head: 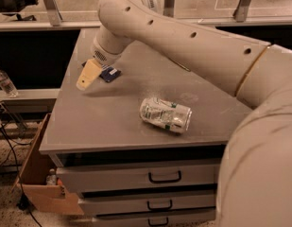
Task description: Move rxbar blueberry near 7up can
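Observation:
The rxbar blueberry (109, 73), a small flat dark navy wrapper, lies near the far left of the grey table top (112, 112). It is partly covered by my gripper. The 7up can (165, 115) lies on its side, silver with green print, near the table's front middle. My gripper (88, 74), with tan fingers, hangs a little above the bar. The big white arm (183, 37) sweeps in from the right and hides the back of the table.
Drawers with dark handles (164, 177) sit under the table top. A cardboard box (39, 183) stands on the floor at the left. A plastic bottle (4, 82) stands on a ledge at far left. The green snack pouch is hidden behind the arm.

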`<state>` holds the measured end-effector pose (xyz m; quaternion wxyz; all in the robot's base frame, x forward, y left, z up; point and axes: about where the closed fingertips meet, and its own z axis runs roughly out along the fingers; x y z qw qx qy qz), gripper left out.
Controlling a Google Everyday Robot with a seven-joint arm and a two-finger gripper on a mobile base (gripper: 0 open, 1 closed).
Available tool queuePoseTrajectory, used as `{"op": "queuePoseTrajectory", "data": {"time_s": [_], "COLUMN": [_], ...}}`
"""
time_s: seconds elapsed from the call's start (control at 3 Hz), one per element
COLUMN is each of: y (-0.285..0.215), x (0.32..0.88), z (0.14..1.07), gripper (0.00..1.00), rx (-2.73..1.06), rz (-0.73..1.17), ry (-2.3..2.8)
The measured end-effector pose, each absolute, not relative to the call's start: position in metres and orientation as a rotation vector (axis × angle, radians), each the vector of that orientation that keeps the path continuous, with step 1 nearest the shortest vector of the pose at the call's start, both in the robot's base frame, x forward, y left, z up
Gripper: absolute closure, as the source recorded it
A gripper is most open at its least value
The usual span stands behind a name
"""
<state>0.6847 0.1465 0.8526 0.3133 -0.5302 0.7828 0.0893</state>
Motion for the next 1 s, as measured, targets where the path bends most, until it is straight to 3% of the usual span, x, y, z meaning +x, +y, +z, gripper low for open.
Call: {"op": "queuePoseTrajectory", "data": {"time_s": [0.33,1.0], "y": [0.162,0.169], "x": [0.708,0.727], "z": [0.835,0.826], "gripper": [0.0,0.4], "rx": [-1.344,-1.256], "rz": [0.281,0.354], "ry": [2.11,2.193]}}
